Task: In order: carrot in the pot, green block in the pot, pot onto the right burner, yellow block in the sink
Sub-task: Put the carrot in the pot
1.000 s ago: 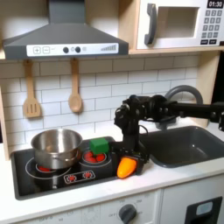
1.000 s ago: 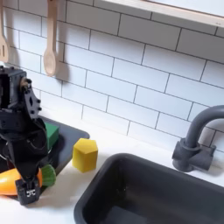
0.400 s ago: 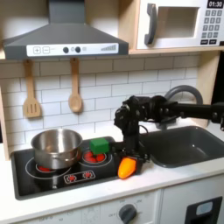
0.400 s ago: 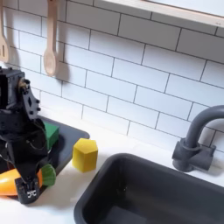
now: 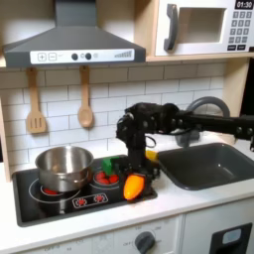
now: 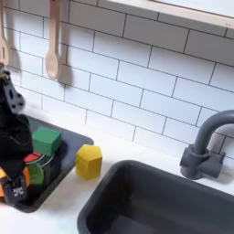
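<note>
Here, one carrot point(image 5: 132, 186), one green block point(image 6: 46, 139), one yellow block point(image 6: 89, 161), one pot point(image 5: 63, 167).

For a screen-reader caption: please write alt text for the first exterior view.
A black robot arm reaches from the right over a toy cooktop, its gripper holding an orange carrot above the cooktop's front right corner. A green block sits on the right burner, a silver pot on the left one, and the sink lies right.

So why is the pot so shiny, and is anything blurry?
In the first exterior view, the silver pot mirrors the room light and the red burner glow; in the second exterior view, the arm at the left edge is smeared, while the yellow block looks crisp.
</note>
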